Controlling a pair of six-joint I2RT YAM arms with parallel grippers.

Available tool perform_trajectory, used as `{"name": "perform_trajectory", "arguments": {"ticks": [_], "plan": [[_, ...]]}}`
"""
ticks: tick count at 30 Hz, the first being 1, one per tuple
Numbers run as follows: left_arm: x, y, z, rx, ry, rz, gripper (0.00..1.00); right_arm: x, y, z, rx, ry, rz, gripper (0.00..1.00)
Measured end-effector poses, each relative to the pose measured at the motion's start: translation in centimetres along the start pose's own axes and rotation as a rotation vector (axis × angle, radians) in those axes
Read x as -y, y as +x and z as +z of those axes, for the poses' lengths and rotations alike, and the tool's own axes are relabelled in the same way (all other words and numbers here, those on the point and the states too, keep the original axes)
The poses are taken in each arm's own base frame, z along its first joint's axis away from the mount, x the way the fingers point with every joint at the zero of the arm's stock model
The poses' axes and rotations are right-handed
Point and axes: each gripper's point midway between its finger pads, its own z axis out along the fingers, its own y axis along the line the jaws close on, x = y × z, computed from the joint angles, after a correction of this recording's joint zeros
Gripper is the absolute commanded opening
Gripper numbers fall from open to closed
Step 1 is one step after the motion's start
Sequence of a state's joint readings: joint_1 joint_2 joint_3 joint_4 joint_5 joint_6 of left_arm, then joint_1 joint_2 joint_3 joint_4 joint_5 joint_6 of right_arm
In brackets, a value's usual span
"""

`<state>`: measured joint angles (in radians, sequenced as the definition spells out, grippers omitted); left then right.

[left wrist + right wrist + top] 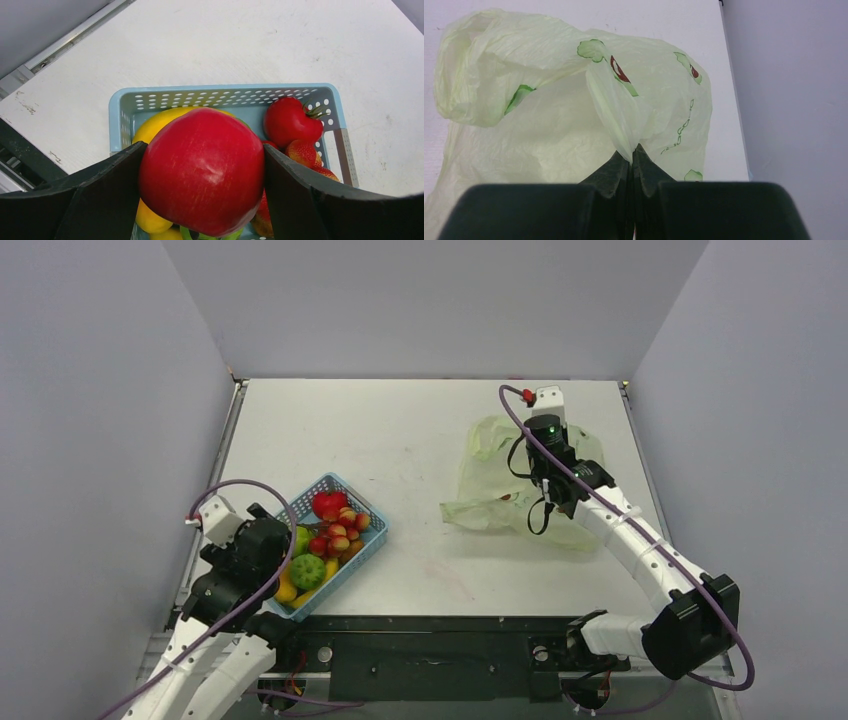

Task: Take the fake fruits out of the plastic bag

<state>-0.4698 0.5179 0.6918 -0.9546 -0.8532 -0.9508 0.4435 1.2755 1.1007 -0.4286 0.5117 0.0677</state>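
Note:
My left gripper (203,148) is shut on the red apple (202,172) and holds it just above the near end of the blue lattice basket (220,91). In the top view the gripper (280,558) hides the apple. The basket (376,531) holds a dark green round fruit (308,571), a light green one (303,538) and a red-pink berry cluster (341,531). My right gripper (633,153) is shut on a pinched fold of the pale green plastic bag (549,125). The bag lies crumpled at the right of the table (495,485), under that gripper (543,496). No fruit shows inside it.
A glossy red tomato (291,120) and yellow fruit (156,125) also lie in the basket, with the tomato at its far end (328,503). Grey walls stand on three sides. The table's right edge and rail run close to the bag (640,460).

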Motion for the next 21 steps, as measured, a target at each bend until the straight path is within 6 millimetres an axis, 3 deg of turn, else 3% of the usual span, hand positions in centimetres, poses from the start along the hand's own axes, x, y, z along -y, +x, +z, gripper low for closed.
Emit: {"name": "perform_trajectory", "arguments": {"ticks": [3, 7, 21], "plan": [[-0.2, -0.3, -0.1, 0.017, 0.000, -0.026, 0.82, 0.2, -0.5, -0.3, 0.021, -0.004, 0.012, 0.00], [-0.7, -1.0, -0.4, 0.048, 0.000, -0.050, 0.96, 0.2, -0.7, -0.4, 0.028, -0.005, 0.019, 0.00], [-0.1, -3.5, -1.8, 0.082, 0.051, -0.056, 0.97, 0.0, -0.7, -0.2, 0.023, -0.028, 0.065, 0.01]]}}
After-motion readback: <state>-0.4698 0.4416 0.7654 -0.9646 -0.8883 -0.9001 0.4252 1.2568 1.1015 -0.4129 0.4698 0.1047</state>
